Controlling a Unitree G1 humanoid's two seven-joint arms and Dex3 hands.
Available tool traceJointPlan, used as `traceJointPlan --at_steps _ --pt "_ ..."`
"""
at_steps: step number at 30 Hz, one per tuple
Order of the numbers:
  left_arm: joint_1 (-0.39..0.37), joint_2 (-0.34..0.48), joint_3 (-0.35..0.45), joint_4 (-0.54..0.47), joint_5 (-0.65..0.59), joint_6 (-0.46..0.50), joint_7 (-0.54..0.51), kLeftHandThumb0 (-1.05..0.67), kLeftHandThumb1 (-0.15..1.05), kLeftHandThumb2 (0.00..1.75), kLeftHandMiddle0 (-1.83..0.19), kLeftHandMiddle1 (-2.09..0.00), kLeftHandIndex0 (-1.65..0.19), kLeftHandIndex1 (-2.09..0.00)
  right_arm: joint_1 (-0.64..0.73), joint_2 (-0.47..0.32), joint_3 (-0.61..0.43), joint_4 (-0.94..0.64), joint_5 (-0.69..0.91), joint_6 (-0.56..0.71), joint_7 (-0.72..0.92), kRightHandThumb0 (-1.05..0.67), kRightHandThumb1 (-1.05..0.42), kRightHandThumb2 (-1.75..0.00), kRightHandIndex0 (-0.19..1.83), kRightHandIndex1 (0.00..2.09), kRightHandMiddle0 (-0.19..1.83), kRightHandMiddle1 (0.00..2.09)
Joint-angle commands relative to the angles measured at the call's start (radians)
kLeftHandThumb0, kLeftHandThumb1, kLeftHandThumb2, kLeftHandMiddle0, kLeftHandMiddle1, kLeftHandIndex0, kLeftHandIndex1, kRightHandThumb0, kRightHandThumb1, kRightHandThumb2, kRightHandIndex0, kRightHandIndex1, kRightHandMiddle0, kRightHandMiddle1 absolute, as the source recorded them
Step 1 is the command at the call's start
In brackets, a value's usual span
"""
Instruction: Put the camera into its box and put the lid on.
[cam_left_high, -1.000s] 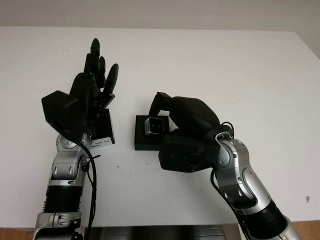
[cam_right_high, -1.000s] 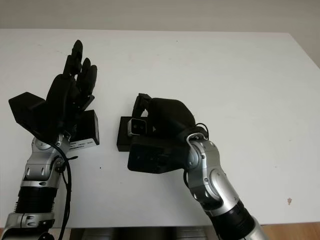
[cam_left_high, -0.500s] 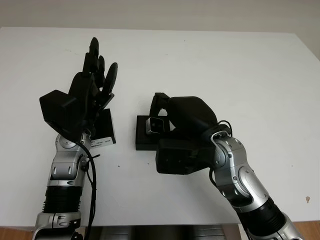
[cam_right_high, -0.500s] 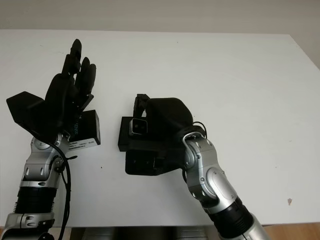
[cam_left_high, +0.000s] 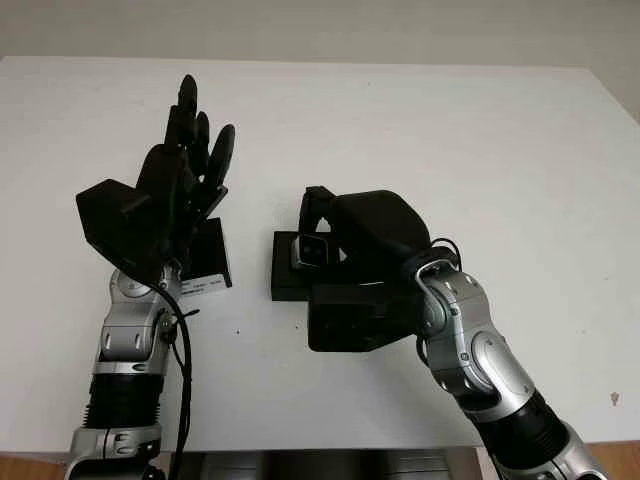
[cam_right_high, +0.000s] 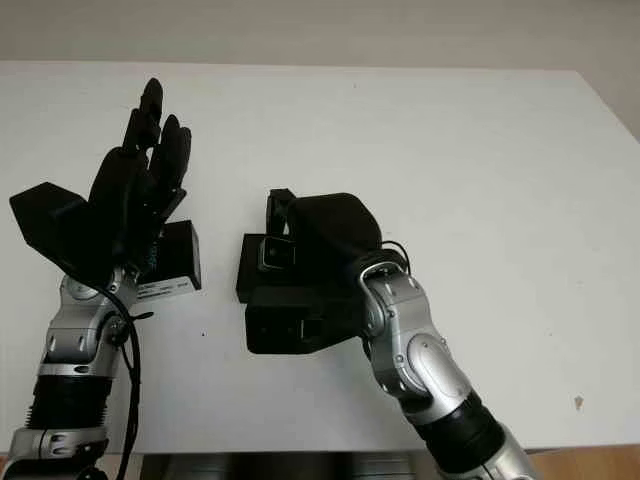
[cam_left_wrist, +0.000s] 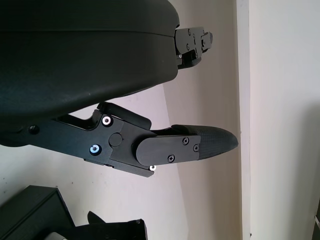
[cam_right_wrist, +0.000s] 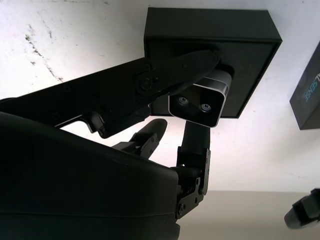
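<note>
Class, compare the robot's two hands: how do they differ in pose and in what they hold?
The right hand is curled, gripping the small silver camera above the open black box; the left hand is open, holding nothing. The right one is low over the box, while the left is raised beside the black lid. Both are black.

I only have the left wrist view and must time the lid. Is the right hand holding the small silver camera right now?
Observer: Yes. The right hand grips the small silver camera between its fingers, lenses facing outward.
Operator: Where is it relative to the box?
Observer: It is over the open black square box. I cannot tell if it is seated.
Operator: And the lid?
Observer: The black lid with a white label lies on the white table to the robot's left of the box, apart from it. Your open left hand is raised above it.
</note>
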Motion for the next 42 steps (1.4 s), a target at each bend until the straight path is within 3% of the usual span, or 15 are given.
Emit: traceJointPlan --at_steps 1,2,3,6,9,16,25,35,42 --pt "0.011 0.004 0.006 -0.019 -0.006 0.002 -0.002 -0.67 1.05 0.43 0.14 -0.05 0.13 -0.05 0.009 -0.035 0.009 -0.003 -0.036 -0.010 0.016 -0.51 -1.03 -0.06 0.42 0.37 0.27 2.06" --pt "0.010 0.004 0.006 -0.017 -0.006 0.001 -0.004 -0.67 1.05 0.43 0.14 -0.05 0.14 -0.05 0.008 -0.040 0.015 -0.009 -0.055 -0.016 0.023 -0.55 -1.03 -0.06 0.38 0.34 0.13 1.99" --pt "0.011 0.004 0.005 -0.019 -0.004 0.001 -0.002 -0.67 1.05 0.43 0.14 -0.05 0.14 -0.05 0.007 -0.045 0.021 -0.020 -0.077 -0.020 0.035 -0.60 -1.02 -0.05 0.32 0.28 0.00 1.79" --pt "0.011 0.005 0.003 -0.019 0.002 -0.002 0.000 -0.67 1.05 0.43 0.14 -0.05 0.14 -0.05 0.009 -0.043 0.025 -0.042 -0.117 -0.027 0.058 -0.69 -0.99 -0.05 0.21 0.12 0.08 0.85" --pt "0.012 0.005 0.001 -0.018 0.007 -0.007 0.002 -0.66 1.05 0.45 0.14 -0.05 0.14 -0.05 0.009 -0.037 0.023 -0.055 -0.140 -0.034 0.074 -0.70 -0.97 -0.05 0.16 0.07 0.13 0.62" --pt "0.014 0.001 0.003 -0.011 0.007 -0.015 0.004 -0.66 1.05 0.44 0.13 -0.06 0.14 -0.05 0.012 -0.034 0.011 -0.070 -0.144 -0.053 0.101 -0.71 -0.94 -0.05 0.12 0.05 0.17 0.42" --pt "0.019 0.001 -0.001 -0.015 0.012 -0.020 0.005 -0.66 1.05 0.45 0.13 -0.05 0.14 -0.05 0.010 -0.025 -0.022 -0.082 -0.101 -0.062 0.121 -0.71 -0.94 -0.05 0.10 0.04 0.15 0.32" --pt "0.035 0.016 0.019 -0.047 -0.018 -0.001 -0.015 -0.64 1.05 0.42 0.14 -0.05 0.14 -0.05 0.000 0.073 -0.357 -0.067 0.486 -0.080 -0.014 -0.69 -1.05 -0.13 0.20 0.09 0.20 0.25" --pt "0.073 0.105 0.017 -0.125 0.048 -0.021 -0.050 -0.66 1.05 0.45 0.12 -0.06 0.13 -0.06 -0.069 0.003 -0.484 0.049 0.711 -0.114 -0.038 -0.78 -1.05 -0.49 0.14 0.05 0.10 0.16"
